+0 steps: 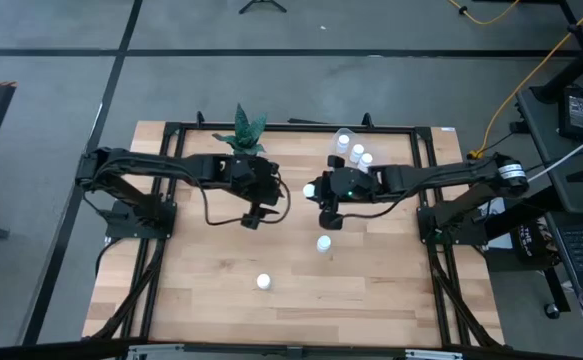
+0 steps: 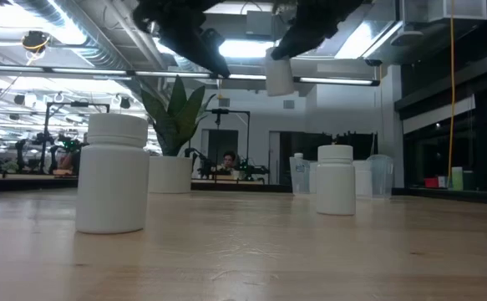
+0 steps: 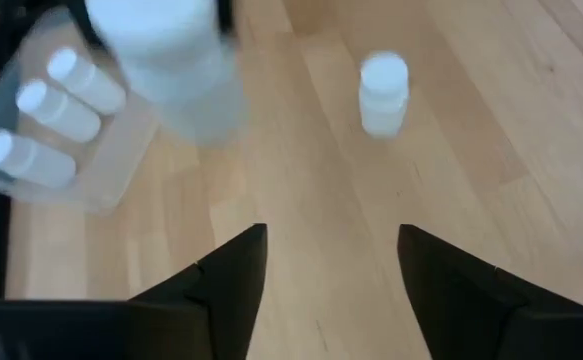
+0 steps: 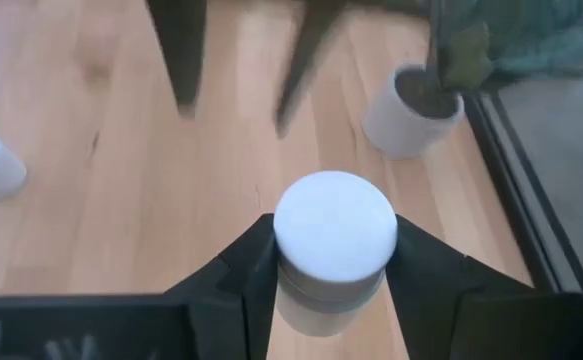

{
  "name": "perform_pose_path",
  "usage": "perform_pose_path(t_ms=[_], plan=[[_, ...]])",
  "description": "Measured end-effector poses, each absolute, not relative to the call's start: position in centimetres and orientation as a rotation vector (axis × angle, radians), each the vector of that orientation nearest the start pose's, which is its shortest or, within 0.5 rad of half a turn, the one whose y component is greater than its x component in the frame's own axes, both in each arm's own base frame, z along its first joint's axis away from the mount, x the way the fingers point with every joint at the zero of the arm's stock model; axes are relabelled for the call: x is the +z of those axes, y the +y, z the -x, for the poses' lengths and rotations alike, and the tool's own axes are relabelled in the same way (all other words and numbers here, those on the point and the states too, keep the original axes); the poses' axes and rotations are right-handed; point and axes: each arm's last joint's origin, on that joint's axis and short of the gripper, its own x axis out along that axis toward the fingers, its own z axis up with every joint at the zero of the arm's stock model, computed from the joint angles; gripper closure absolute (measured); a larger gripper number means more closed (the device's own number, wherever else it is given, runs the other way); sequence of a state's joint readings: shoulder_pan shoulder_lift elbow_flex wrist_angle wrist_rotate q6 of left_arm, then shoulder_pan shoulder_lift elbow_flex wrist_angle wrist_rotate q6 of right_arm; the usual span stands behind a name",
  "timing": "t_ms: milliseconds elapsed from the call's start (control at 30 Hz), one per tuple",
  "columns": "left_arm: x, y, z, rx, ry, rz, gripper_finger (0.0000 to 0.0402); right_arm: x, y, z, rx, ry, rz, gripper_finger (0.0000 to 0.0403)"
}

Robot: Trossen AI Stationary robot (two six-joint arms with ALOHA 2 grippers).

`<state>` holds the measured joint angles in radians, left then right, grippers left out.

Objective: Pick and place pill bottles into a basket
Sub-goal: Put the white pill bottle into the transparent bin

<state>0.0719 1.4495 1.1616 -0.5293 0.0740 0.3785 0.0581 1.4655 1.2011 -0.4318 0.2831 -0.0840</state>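
Overhead camera looks down, low camera looks level, wrist cameras close; all share the table.

Two white pill bottles stand upright on the wooden table, a near one and a farther one, well apart. A third bottle hangs overhead beneath dark arm parts. A potted plant stands behind.

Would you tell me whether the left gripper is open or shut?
Open: the left gripper shows its fingers spread apart with bare table between them, holding nothing.
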Motion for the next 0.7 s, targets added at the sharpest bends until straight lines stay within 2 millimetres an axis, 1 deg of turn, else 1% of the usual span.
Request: perform_pose_path(t_ms=[67, 133, 200, 333, 467, 533, 600, 700], plan=[[28.2, 2.3, -29.8, -0.147, 0.805, -0.289, 0.0209, 29.6, 1.0, -31.4, -0.192, 0.686, 0.192, 0.0254], [27.6, 2.8, -28.6, -0.128, 0.819, -0.250, 0.0238, 28.7, 0.8, -30.9, -0.202, 0.685, 0.193, 0.0254], [27.2, 3.2, -27.7, -0.101, 0.784, -0.216, 0.0269, 27.7, 0.6, -30.4, -0.216, 0.675, 0.188, 0.0254], [26.1, 3.7, -26.3, -0.093, 0.678, -0.186, 0.0331, 26.2, -0.9, -29.0, -0.288, 0.659, 0.124, 0.0254], [25.5, 4.2, -25.1, -0.061, 0.563, -0.193, 0.0381, 26.1, -2.5, -27.5, -0.364, 0.610, 0.080, 0.0254], [24.8, 4.5, -24.5, -0.042, 0.540, -0.181, 0.0396, 25.8, -3.3, -26.8, -0.442, 0.600, 0.062, 0.0254], [24.4, 4.7, -24.2, -0.048, 0.510, -0.173, 0.0398, 25.5, -4.3, -26.1, -0.494, 0.603, 0.034, 0.0254], [23.5, 4.9, -23.8, -0.047, 0.484, -0.176, 0.0399, 25.1, -5.5, -25.7, -0.554, 0.605, -0.009, 0.0254]])
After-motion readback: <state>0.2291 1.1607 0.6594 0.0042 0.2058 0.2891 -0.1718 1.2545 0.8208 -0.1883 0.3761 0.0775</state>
